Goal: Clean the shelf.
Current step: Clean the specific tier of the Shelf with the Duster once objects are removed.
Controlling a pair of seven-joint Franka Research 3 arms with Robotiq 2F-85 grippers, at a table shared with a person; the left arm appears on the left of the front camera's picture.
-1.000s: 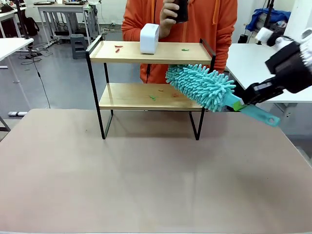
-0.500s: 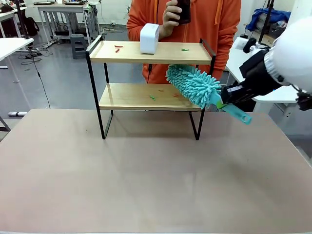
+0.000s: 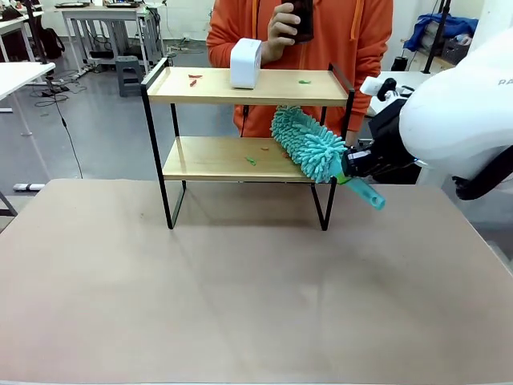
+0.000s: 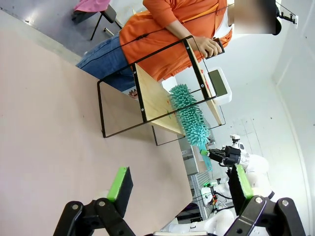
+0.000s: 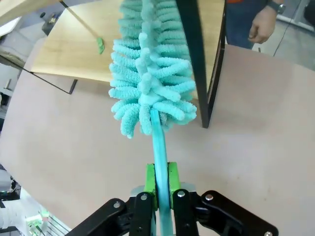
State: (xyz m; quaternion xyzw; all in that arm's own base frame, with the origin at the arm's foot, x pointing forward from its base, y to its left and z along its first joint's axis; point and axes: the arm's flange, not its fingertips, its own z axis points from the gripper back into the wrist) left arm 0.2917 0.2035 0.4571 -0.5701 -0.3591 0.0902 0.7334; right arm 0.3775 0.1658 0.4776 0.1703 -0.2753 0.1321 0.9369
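Note:
The shelf [image 3: 272, 87] stands at the table's far side, two wooden boards in a black frame. My right gripper [image 3: 350, 164] is shut on the handle of a turquoise fluffy duster [image 3: 309, 144]. Its head reaches in over the right end of the lower board [image 3: 208, 159], beside the right front post. Small red and green scraps [image 3: 193, 79] lie on the top board, and more scraps [image 3: 251, 160] on the lower one. The right wrist view shows the right gripper [image 5: 161, 189] clamping the duster [image 5: 147, 78], with a green scrap [image 5: 100, 45] on the board. My left gripper [image 4: 180, 183] is open, far from the shelf [image 4: 152, 96].
A white box [image 3: 245, 62] sits on the top board. A person in an orange hoodie [image 3: 353, 40] stands right behind the shelf, holding a dark object [image 3: 298, 16]. The brown tabletop [image 3: 240, 289] spreads out in front of the shelf. White tables stand at both sides.
My right arm has moved left toward the shelf. The duster head has slid further in over the lower board, and its handle now sits closer to the right front post.

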